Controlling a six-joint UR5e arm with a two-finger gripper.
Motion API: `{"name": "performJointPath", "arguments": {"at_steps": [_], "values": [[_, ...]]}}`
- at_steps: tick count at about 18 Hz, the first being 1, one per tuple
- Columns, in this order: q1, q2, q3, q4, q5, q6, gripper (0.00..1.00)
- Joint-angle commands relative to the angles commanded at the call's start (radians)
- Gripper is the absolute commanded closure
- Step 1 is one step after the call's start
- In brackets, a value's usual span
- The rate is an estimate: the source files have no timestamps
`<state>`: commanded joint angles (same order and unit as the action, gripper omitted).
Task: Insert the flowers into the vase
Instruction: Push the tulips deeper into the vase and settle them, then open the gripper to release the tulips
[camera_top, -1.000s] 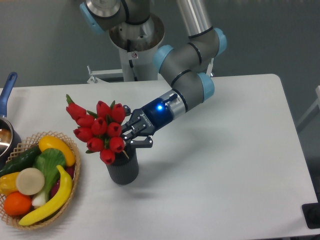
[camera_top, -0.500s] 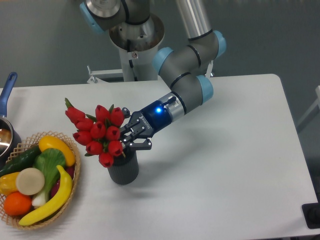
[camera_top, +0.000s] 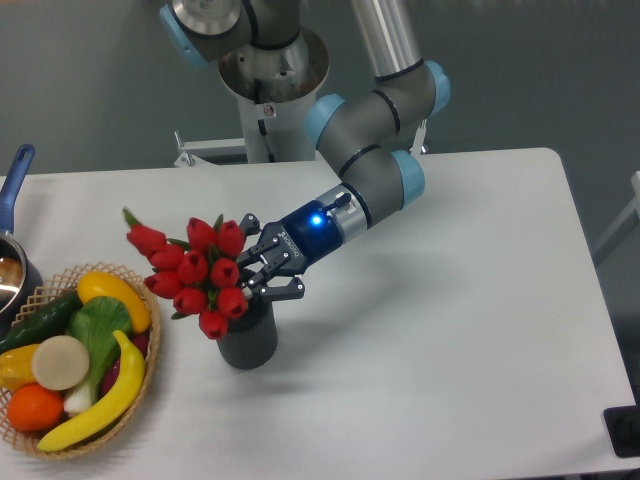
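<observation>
A: Where are the flowers (camera_top: 195, 273) right now?

B: The gripper (camera_top: 268, 268) has them, its dark fingers (camera_top: 285, 286) closed around the stems just behind the red buds. The bunch leans out to the left of the gripper, with the buds fanned above and to the left of the vase (camera_top: 248, 339).

A: And the vase itself?

B: It stands upright on the white table (camera_top: 450, 330), in the left half, somewhat nearer the front edge than the back. The lowest buds hang right at its mouth; the stem ends are hidden behind the buds and fingers, so I cannot tell whether they are inside.

A: How does the arm (camera_top: 375, 160) come in?

B: It reaches down from the back of the table, slanting toward the front left, and a blue light glows on the wrist.

A: Anything else on the table?

B: A wicker basket (camera_top: 140, 375) of fruit and vegetables sits at the front left corner, near the vase but apart from it. A pot with a blue handle (camera_top: 14, 185) shows at the left edge.
</observation>
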<state>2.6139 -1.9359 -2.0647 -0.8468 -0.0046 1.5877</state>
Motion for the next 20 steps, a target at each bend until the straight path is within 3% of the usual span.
{"name": "performJointPath", "arguments": {"at_steps": [2,6,8,11,13,20], "values": [[0.000,0.000,-0.002,0.000,0.000,0.000,0.58],[0.003,0.002,-0.003,-0.002,0.000,0.021,0.46],[0.009,0.000,-0.006,-0.002,0.000,0.057,0.27],[0.021,0.002,-0.023,0.000,0.000,0.092,0.16],[0.025,0.006,-0.023,-0.002,0.000,0.094,0.01],[0.067,0.040,-0.025,-0.002,0.000,0.094,0.00]]}}
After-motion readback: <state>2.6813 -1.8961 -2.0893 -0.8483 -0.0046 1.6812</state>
